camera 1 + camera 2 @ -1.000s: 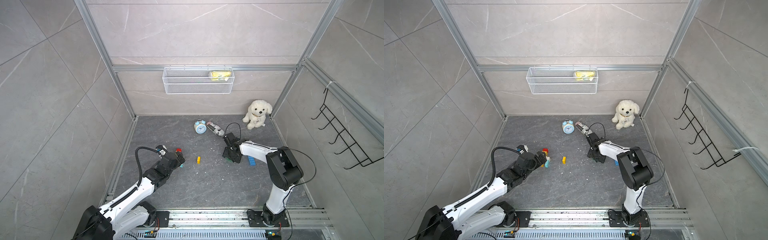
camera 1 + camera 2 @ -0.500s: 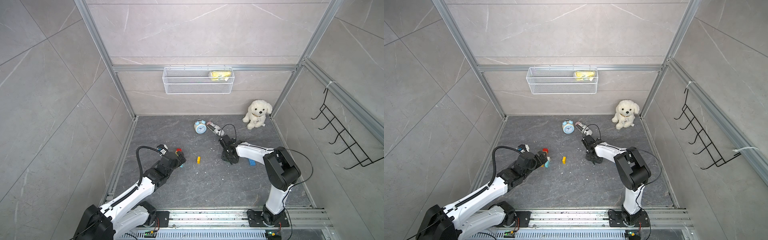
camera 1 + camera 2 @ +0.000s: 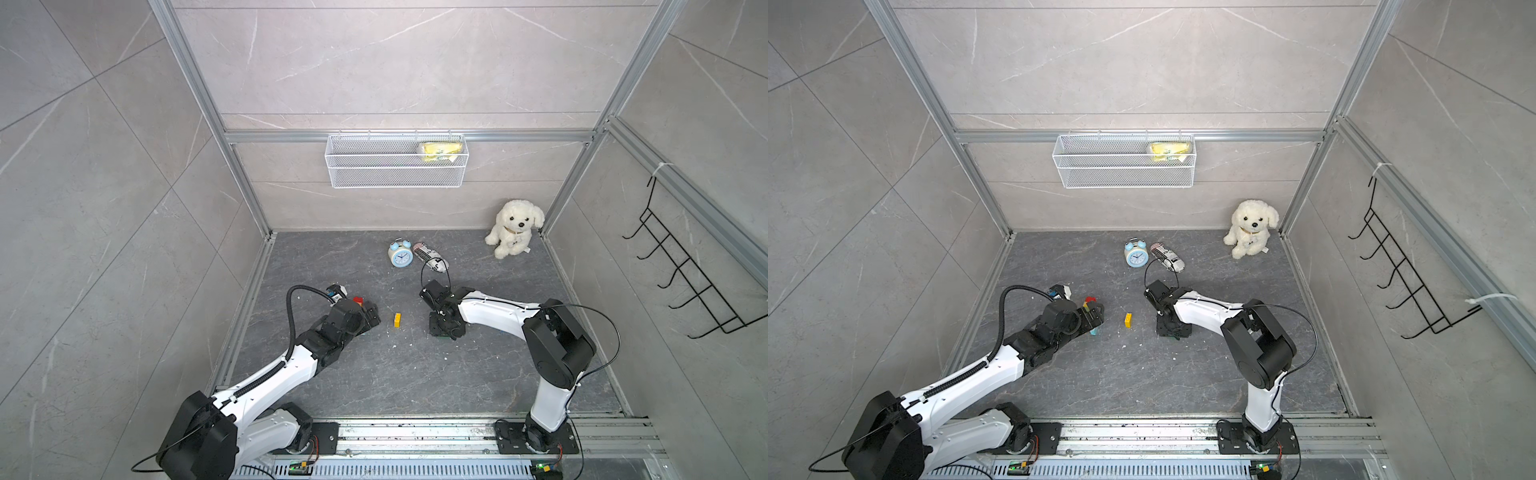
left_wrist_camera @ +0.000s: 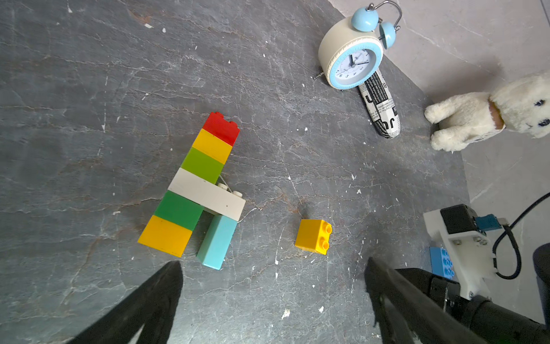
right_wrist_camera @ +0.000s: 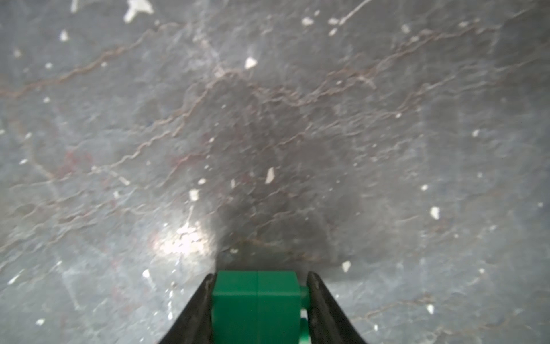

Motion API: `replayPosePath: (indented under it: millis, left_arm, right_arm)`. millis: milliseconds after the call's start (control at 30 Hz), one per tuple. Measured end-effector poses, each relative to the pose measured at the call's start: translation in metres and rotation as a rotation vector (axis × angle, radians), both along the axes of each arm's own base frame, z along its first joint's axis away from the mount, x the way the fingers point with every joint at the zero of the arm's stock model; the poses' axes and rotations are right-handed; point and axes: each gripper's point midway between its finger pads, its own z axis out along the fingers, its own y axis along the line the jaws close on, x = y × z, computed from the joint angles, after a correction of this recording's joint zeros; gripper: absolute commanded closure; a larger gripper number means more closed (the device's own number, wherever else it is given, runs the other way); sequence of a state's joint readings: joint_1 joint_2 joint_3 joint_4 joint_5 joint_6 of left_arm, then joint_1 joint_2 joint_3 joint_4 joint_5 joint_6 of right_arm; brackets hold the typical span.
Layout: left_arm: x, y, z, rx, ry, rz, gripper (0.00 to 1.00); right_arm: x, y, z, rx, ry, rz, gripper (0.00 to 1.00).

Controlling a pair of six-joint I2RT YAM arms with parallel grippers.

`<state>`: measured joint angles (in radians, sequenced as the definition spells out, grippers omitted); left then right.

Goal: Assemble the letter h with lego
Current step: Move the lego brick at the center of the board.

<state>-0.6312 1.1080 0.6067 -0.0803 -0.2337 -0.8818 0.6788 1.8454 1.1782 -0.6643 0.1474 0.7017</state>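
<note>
Right hand [image 5: 259,275] grips a green brick [image 5: 257,300], right of the loose yellow brick [image 4: 312,236]; left hand [image 4: 272,263] spread wide, empty, beside the lego stack [image 4: 202,190]

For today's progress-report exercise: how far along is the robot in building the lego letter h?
Done: a column of red, yellow, green, white, green and yellow bricks lies flat, a light blue brick under the overhang of the white brick. In hand: the right claw grips a green brick; the left claw is open. Left: probably placing that brick; a loose yellow brick and a blue brick lie unused.
</note>
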Motion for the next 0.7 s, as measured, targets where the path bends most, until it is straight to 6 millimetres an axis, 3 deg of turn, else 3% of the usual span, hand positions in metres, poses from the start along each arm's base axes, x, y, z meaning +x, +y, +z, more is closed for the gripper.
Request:
replayPosePath:
  millis: [333, 433, 467, 567, 700]
  left_arm:
    - [-0.001, -0.004, 0.001, 0.014, -0.008, -0.024, 0.00]
    - [0.001, -0.009, 0.002, 0.018, -0.005, -0.039, 0.00]
    - [0.002, -0.012, 0.003, 0.022, -0.003, -0.049, 0.00]
    - [0.003, -0.028, 0.007, 0.029, -0.001, -0.103, 0.00]
    - [0.002, -0.067, 0.020, 0.057, 0.029, -0.219, 0.00]
  right_arm:
    - [0.001, 0.020, 0.002, 0.103, 0.011, -0.001, 0.46]
    - [0.002, 0.024, 0.002, 0.123, 0.005, -0.008, 0.34]
    - [0.003, 0.025, 0.003, 0.131, -0.002, -0.009, 0.26]
    - [0.001, 0.022, 0.012, 0.161, -0.039, -0.008, 0.19]
    - [0.000, 0.005, 0.048, 0.241, -0.137, -0.032, 0.19]
